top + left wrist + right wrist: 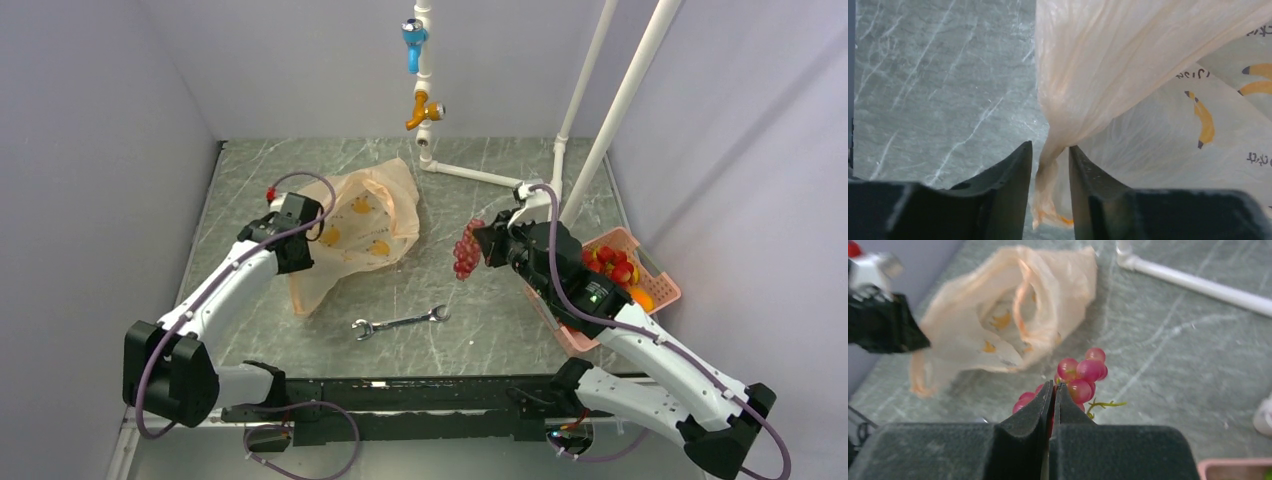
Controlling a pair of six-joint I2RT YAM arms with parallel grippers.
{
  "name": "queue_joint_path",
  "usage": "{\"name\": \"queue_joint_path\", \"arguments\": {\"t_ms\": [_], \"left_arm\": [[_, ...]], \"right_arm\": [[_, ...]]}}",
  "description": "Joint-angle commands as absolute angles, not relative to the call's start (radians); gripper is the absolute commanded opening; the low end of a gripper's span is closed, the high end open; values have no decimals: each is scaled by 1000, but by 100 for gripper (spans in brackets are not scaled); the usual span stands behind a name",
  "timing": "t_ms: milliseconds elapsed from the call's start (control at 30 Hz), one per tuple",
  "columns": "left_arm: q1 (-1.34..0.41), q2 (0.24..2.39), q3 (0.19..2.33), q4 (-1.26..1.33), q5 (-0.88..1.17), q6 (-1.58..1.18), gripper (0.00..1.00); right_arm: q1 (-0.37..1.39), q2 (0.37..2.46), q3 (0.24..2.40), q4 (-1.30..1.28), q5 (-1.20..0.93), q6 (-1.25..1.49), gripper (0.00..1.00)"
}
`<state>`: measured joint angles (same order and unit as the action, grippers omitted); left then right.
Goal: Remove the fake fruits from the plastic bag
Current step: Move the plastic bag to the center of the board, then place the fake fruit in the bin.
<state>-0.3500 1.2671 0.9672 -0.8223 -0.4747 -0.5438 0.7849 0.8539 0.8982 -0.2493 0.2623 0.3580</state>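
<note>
nearest the arm bases a wrench (400, 322) lies alone on the tabletop (480, 300); it is no part of the job. a little further out on the right, the pink basket (578, 338) sits at the tabletop's edge with several fake fruits (612, 262) in it. red ones and an orange ball (641, 298) show over the rim, so a good share of the emptying looks done.

beyond that, the right hand (487, 245) is clenched on the grape bunch (467, 250), which hangs clear of the tabletop between the basket and the plastic bag (365, 225). in the right wrist view its fingers (1023, 410) meet tight, and the bunch dangles just past the tips. this fruit is out of the bag but not yet set down; i'd judge the basket is where it belongs.

across from it, the left hand (312, 228) sits at the bag's left edge. its wrist view shows the fingers (1018, 170) a little apart, with a twisted strand of film running between them. a gap shows on one side, so the grip reads as released rather than pinching.

the bag lies slumped and fairly flat, its mouth gaping toward the right arm. inside i see only printed yellow-orange marks and no fruit shape, though folds hide part of it. the grapes are likely the last piece. farthest back stand white pipes (470, 174) with taps (424, 108).
</note>
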Motion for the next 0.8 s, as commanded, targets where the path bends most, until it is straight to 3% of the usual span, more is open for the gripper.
{"name": "queue_joint_path", "arguments": {"t_ms": [0,67,200,267,333,567,767], "left_arm": [[-271,1205,1014,-775,-359,-480,43],[-242,1164,1031,-760,-327,-460,49],[-224,1094,1123,-770,-318,-406,71],[-224,1051,1172,-746,-310,-375,89],[-224,1012,1204,-660,-287,-343,97],[-224,1018,1257,-415,-198,-269,99],[-224,974,1113,-273,-146,-111,99]], "right_arm": [[783,812,866,-371,357,359,0],[781,793,865,-416,390,367,0],[779,754,876,-518,486,406,0],[774,743,885,-570,531,439,0],[770,737,897,-628,577,483,0],[708,756,932,-847,772,656,0],[576,711,920,-985,835,771,0]]}}
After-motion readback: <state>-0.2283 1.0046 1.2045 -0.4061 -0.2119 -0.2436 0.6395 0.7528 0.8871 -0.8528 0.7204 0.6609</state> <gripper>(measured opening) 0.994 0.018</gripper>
